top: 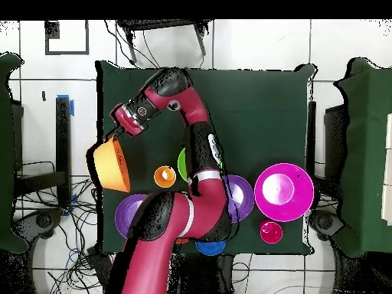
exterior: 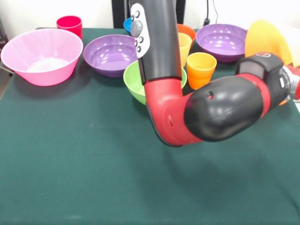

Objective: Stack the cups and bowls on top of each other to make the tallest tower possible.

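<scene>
My gripper [top: 119, 138] is at the table's left edge in the overhead view, shut on the rim of the big orange bowl [top: 111, 164], which hangs tilted on its side; the bowl also shows in the front view [exterior: 265, 40]. The other pieces stand apart along the robot's side. They are the big pink bowl [exterior: 42, 56], red cup [exterior: 69, 23], two purple bowls [exterior: 110, 54] [exterior: 221, 41], green bowl [exterior: 132, 83], orange cup [exterior: 200, 69] and pale yellow cup [exterior: 184, 47]. The small orange-red bowl [exterior: 188, 30] and blue bowl [exterior: 127, 23] are partly hidden by the arm.
My arm [exterior: 220, 108] bends low over the green table [exterior: 93, 178] and crosses in front of the row of bowls. In the overhead view chairs [top: 360, 153] stand beside the table and cables lie on the floor.
</scene>
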{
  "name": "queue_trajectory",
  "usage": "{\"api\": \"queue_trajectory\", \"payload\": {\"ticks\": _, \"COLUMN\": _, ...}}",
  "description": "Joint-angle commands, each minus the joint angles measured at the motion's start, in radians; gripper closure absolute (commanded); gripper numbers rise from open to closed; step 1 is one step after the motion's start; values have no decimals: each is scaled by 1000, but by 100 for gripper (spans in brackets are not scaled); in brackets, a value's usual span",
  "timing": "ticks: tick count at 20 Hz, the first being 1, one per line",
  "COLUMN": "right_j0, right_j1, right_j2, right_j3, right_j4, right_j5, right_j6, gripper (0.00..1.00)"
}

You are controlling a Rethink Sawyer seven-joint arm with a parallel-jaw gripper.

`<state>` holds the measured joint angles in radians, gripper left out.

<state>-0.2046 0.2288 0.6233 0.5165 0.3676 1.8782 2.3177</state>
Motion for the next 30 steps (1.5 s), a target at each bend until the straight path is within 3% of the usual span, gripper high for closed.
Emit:
{"api": "queue_trajectory", "payload": {"ticks": 1, "right_j0": -43, "right_j1": 31, "right_j2": 119, "right_j3": -74, "right_j4": -51, "right_j5": 124, "right_j6": 140, "gripper": 100}}
{"api": "queue_trajectory", "payload": {"ticks": 7, "right_j0": -64, "right_j1": 66, "right_j2": 164, "right_j3": -77, "right_j4": -68, "right_j5": 145, "right_j6": 115, "gripper": 100}}
{"api": "queue_trajectory", "payload": {"ticks": 13, "right_j0": -52, "right_j1": 94, "right_j2": 232, "right_j3": -51, "right_j4": -14, "right_j5": 127, "right_j6": 124, "gripper": 100}}
{"api": "queue_trajectory", "payload": {"ticks": 30, "right_j0": -103, "right_j1": 155, "right_j2": 333, "right_j3": -48, "right_j4": -18, "right_j5": 111, "right_j6": 118, "gripper": 100}}
